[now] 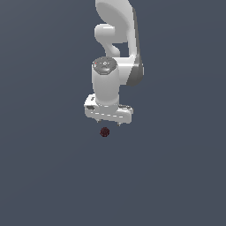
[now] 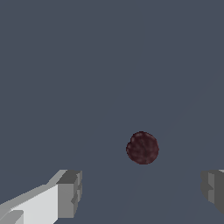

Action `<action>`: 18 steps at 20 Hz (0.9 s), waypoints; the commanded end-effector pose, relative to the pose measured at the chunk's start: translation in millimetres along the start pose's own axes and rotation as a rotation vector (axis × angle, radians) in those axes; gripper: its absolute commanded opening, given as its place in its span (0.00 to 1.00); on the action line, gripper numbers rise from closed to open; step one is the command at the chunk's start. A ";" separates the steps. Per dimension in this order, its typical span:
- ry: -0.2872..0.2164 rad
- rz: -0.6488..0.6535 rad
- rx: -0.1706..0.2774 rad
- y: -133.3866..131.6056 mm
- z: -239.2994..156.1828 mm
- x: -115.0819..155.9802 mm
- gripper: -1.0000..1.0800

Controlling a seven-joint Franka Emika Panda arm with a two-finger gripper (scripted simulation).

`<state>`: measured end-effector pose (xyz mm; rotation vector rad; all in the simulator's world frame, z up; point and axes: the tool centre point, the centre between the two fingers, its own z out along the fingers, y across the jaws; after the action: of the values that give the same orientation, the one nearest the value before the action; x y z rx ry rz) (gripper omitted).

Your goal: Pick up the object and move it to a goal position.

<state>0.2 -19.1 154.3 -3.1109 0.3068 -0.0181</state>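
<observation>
Your gripper (image 2: pixel 140 192) hangs with its fingers spread wide and nothing between them, poised above the ball (image 2: pixel 142 148). In the wrist view you see the two grey fingertips (image 2: pixel 70 192) well apart at the frame's edge, and the dark maroon, speckled ball lies on the plain grey floor (image 2: pixel 87 65) beyond them, not touching either one. In the exterior view the gripper (image 1: pixel 108 125) sits just above the ball (image 1: pixel 104 132), which rests a little toward that view's left of the gripper's middle.

As far as you can judge, the task has barely begun: the ball is not yet grasped, not lifted, and not moved anywhere. What is left for you is the descent around the ball, the closing, the lift and the carry.

Several things you cannot make out. No goal marker shows in either view, so where the ball must go is unknown from here. In the exterior view the fingers are nearly hidden under the white hand, only small tips showing. One fingertip is cut off by the wrist view's border. How much height separates the tips from the ball is hard to tell.
</observation>
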 end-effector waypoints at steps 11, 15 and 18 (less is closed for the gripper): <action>-0.006 0.352 -0.010 22.9 54.7 -10.8 0.96; -0.006 0.425 -0.014 28.1 65.4 -13.7 0.96; -0.006 0.462 -0.017 30.9 70.8 -15.2 0.96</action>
<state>-18.9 -44.2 85.5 -2.9805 0.9839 0.0006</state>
